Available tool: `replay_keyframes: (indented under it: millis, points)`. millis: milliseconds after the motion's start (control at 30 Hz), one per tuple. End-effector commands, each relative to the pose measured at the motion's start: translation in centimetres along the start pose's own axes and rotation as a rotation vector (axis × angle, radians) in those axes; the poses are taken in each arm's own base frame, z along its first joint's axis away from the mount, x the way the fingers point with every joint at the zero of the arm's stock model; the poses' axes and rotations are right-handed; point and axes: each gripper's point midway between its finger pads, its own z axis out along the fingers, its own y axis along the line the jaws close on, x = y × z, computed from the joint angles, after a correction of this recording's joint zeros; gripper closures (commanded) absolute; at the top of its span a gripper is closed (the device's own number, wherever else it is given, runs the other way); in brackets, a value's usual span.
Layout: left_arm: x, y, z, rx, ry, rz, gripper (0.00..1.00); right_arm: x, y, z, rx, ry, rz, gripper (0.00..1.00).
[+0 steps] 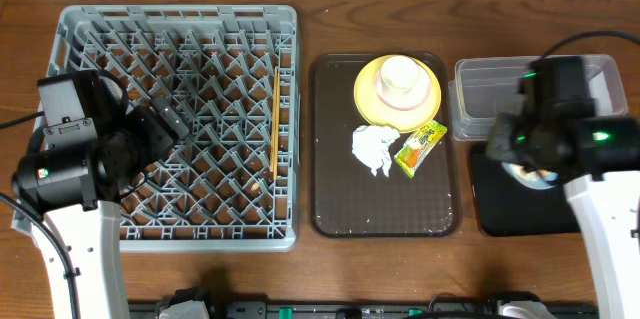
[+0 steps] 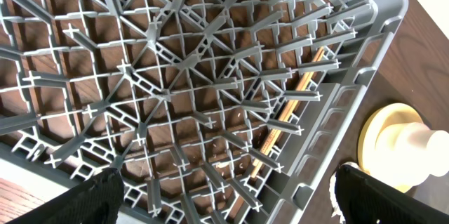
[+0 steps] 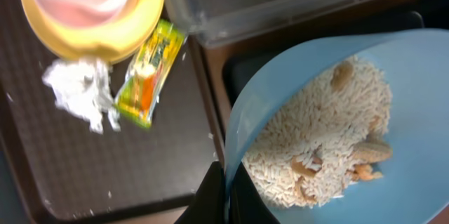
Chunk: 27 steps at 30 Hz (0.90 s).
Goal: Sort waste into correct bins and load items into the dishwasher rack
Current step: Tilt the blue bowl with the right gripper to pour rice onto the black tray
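Right pincer (image 3: 228, 189) pinches rim of blue bowl (image 3: 414, 154) above black tray (image 1: 490, 214), rice (image 3: 316, 147) heaped inside. Thin edge grip (full load): a slip could scatter rice beyond the tray. Left pincer (image 2: 231, 196) wide open over rack (image 1: 180, 14), well apart from tray.

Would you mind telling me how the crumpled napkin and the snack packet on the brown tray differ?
The napkin is white, while the snack packet is yellow-green with printing. The napkin is a crumpled, irregular wad, whereas the snack packet is a flat oblong lying on a slant. In the overhead view the napkin sits left of the snack packet. Both lie on the dark brown tray, just below the yellow plate.
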Motion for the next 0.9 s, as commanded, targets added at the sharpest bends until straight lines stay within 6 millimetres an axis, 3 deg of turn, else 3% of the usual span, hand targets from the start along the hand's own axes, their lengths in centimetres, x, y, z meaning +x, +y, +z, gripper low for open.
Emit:
replay_keyframes:
  millis: [0, 267, 533, 767, 867]
  points:
    - [-0.3, 0.0, -0.3, -0.003, -0.012, 0.003, 0.03, -0.8, -0.1, -0.4, -0.152, -0.005, -0.001, 0.99]
    - [-0.3, 0.0, -0.3, -0.003, -0.012, 0.003, 0.03, -1.4, -3.3, 0.4, -0.375, -0.034, 0.13, 0.99]
    - [-0.3, 0.0, -0.3, -0.003, -0.012, 0.003, 0.03, -0.9, -5.0, 2.6, -0.697, -0.143, 0.31, 0.99]
    - [-0.4, 0.0, -0.3, -0.003, -0.012, 0.003, 0.03, 1.2, -7.9, 3.7, -0.861, -0.287, 0.459, 0.99]
    - [-0.4, 0.0, -0.3, -0.003, -0.012, 0.003, 0.03, 1.5, -9.0, 2.9, -0.939, -0.401, 0.481, 0.99]
